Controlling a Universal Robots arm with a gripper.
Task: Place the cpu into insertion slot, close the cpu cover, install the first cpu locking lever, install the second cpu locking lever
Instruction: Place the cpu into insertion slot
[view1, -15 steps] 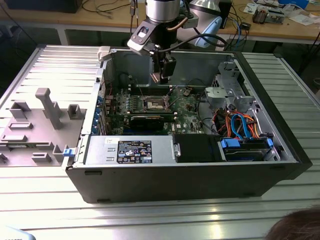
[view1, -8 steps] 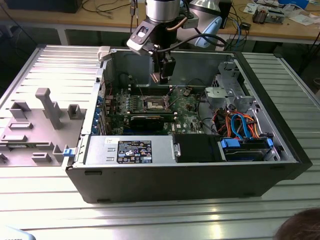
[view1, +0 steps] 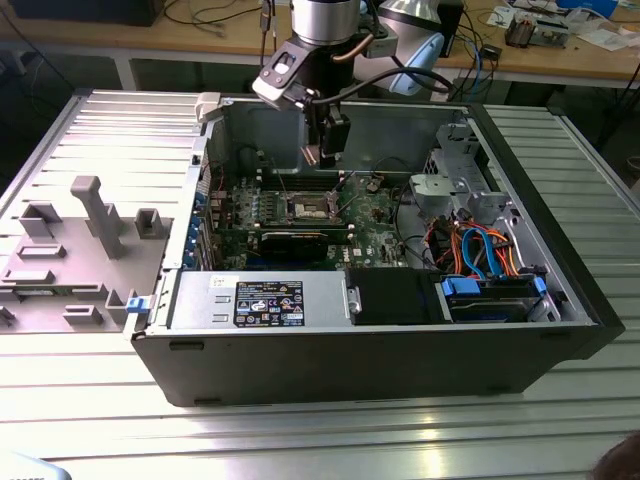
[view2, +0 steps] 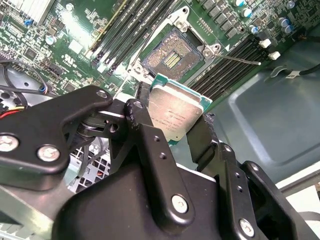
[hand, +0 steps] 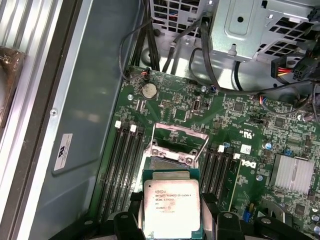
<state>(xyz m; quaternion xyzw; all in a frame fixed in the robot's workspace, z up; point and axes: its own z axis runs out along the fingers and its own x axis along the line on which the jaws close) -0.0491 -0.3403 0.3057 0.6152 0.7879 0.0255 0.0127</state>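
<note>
The jaws are clamped on two opposite edges of the cpu (view2: 175, 112), holding it above the motherboard (view2: 60, 45) inside the case (view1: 380, 350). The cpu hangs near the open socket (view2: 172, 56) without touching it. The cover (hand: 172, 151) stands raised.
</note>
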